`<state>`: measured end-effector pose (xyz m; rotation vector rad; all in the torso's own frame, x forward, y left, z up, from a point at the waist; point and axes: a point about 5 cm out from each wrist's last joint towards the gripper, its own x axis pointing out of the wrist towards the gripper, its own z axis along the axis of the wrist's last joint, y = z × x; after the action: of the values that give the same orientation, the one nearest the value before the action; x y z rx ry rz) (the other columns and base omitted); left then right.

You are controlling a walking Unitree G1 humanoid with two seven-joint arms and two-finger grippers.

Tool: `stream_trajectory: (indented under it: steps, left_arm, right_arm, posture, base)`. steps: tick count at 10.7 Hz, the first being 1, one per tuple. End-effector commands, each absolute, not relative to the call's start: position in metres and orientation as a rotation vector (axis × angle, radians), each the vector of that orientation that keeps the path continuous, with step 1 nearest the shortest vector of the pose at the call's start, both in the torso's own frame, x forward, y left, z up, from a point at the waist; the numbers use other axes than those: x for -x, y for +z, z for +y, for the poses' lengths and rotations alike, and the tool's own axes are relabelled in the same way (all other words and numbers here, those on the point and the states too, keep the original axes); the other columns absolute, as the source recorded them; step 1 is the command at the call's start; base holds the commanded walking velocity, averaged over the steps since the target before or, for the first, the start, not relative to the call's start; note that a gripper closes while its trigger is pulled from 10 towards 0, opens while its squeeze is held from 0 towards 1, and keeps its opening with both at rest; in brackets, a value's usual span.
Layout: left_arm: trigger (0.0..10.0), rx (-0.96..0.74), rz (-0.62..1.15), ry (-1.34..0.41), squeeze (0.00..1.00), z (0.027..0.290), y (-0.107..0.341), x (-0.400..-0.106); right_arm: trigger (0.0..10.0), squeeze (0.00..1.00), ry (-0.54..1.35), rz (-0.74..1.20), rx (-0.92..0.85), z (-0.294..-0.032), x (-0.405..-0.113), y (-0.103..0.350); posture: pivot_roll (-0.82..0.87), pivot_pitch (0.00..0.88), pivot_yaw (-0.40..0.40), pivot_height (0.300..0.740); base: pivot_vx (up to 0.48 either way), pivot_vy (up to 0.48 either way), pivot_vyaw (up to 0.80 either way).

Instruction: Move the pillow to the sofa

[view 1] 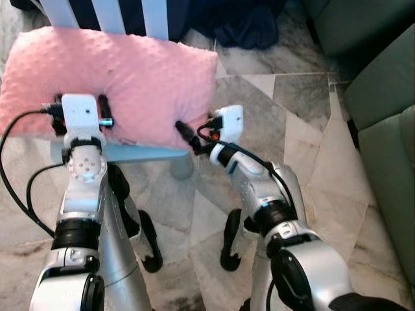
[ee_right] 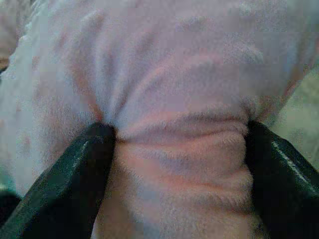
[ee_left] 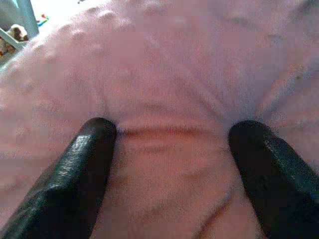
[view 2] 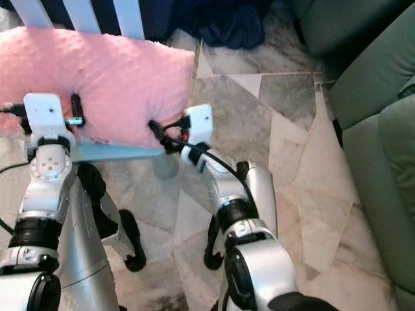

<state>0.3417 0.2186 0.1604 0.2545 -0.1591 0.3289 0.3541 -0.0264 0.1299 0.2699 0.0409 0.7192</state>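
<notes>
The pink pillow lies on a light blue chair seat, its long axis running across the robot's front, its near edge hanging toward the robot. Both grippers pinch that edge: the left gripper just left of the pillow's middle, the right gripper at its right corner, each with fabric bunched between its fingers, holding the pillow. The green sofa stands to the robot's right, well apart from the chair, with marble floor between. The carry likely needs a lift off the seat, then a turn rightward; the chair's white back slats block the far side.
</notes>
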Motion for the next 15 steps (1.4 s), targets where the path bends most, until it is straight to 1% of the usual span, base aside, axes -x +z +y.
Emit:
stream_trajectory:
  steps: [1,4,8,12,13,15]
  left_arm:
    - [0.0,-0.261,-0.064,0.315,0.00,0.218,0.134,-0.334]
    - [0.0,-0.265,-0.064,0.308,0.00,0.218,0.129,-0.333]
    - [0.0,-0.261,-0.086,0.300,0.00,0.218,0.132,-0.340]
    - [0.0,-0.253,-0.092,0.310,0.00,0.221,0.133,-0.341]
    - [0.0,-0.252,-0.095,0.311,0.00,0.222,0.133,-0.341]
    - [0.0,-0.256,-0.107,0.290,0.00,0.219,0.132,-0.335]
  right_arm:
    - [0.0,0.00,0.792,0.115,-0.307,-0.006,-0.342,0.116]
    - [0.0,0.00,0.798,0.134,-0.298,-0.007,-0.340,0.109]
    - [0.0,0.00,0.776,0.147,-0.277,-0.021,-0.344,0.104]
    - [0.0,0.00,0.777,0.154,-0.239,-0.026,-0.344,0.101]
    - [0.0,0.00,0.772,0.151,-0.224,-0.029,-0.345,0.101]
    - [0.0,0.00,0.725,0.146,-0.171,-0.045,-0.349,0.099]
  posture:
    - [-0.01,0.483,-0.107,0.422]
    - [-0.01,0.477,-0.110,0.422]
    - [-0.01,0.455,-0.108,0.422]
    - [-0.01,0.436,-0.106,0.422]
    - [-0.01,0.430,-0.104,0.422]
    - [-0.01,0.409,-0.099,0.422]
  base:
    - [0.000,0.000,0.00]
    - [0.000,0.000,0.00]
    - [0.000,0.000,0.00]
    - [0.000,0.000,0.00]
    - [0.000,0.000,0.00]
    - [0.000,0.000,0.00]
